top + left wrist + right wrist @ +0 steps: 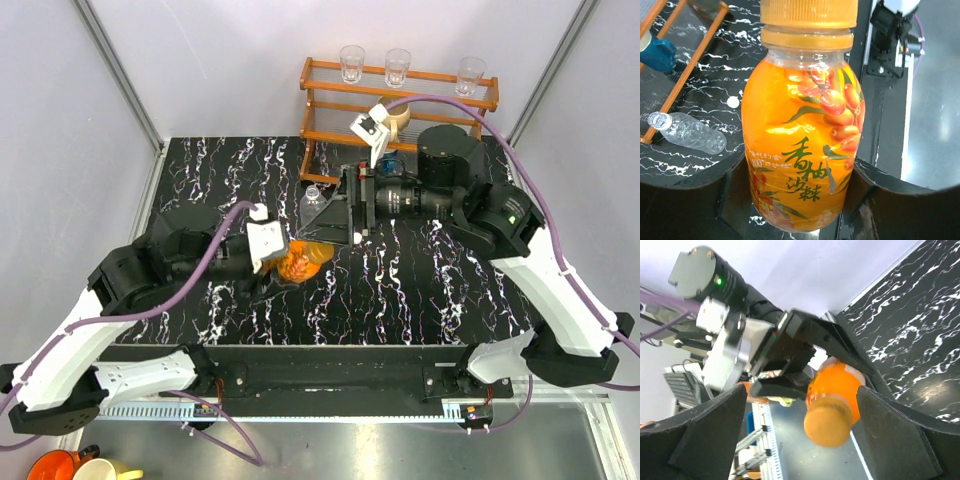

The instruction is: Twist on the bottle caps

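At the left of the black marbled table (200, 170), the left gripper (272, 258) was clamped round the lower body of the orange bottle (800, 125). The bottle's neck pointed toward the right arm, and the orange cap (809, 12) sat on that neck. Just beyond it, the clear ribbed bottle (314, 200) lay on its side, open-necked, near the foot of the wooden rack (400, 105). Farther right, the right gripper (802, 440) had its jaws spread wide on either side of the orange cap, touching it on neither side.
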`<action>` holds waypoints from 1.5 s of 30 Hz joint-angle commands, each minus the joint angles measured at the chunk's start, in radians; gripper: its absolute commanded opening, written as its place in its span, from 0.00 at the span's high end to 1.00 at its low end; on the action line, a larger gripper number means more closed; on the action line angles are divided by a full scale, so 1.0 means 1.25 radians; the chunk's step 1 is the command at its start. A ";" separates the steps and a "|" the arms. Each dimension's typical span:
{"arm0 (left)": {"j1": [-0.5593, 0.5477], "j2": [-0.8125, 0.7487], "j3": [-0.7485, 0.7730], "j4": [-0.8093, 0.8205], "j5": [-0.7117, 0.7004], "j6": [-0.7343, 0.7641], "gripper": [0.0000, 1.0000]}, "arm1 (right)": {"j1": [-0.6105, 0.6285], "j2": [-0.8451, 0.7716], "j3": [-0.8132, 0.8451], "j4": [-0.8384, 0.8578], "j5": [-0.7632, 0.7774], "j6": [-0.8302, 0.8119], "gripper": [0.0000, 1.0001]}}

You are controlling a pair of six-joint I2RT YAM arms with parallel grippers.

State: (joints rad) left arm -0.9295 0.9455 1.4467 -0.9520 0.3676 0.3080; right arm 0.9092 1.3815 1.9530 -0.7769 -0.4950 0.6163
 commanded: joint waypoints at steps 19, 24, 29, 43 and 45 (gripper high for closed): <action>0.197 -0.090 -0.282 0.879 0.625 -0.615 0.68 | -0.050 -0.175 -0.186 0.425 -0.338 -0.482 0.00; 0.215 -0.094 -0.341 1.025 0.680 -0.688 0.68 | -0.073 -0.141 -0.173 0.465 -0.436 -0.450 0.00; 0.228 -0.095 -0.354 1.083 0.694 -0.722 0.67 | -0.073 -0.115 -0.242 0.689 -0.503 -0.313 0.00; 0.237 -0.105 -0.395 1.104 0.650 -0.721 0.67 | -0.065 -0.022 -0.312 1.133 -0.539 0.035 0.00; 0.240 -0.101 -0.394 1.106 0.637 -0.721 0.67 | -0.059 -0.019 -0.309 1.121 -0.539 0.027 0.01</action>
State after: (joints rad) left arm -0.6395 0.8207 0.9527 0.3592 1.1946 -0.5972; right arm 0.8230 1.3602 1.5433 0.5346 -1.1458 0.5926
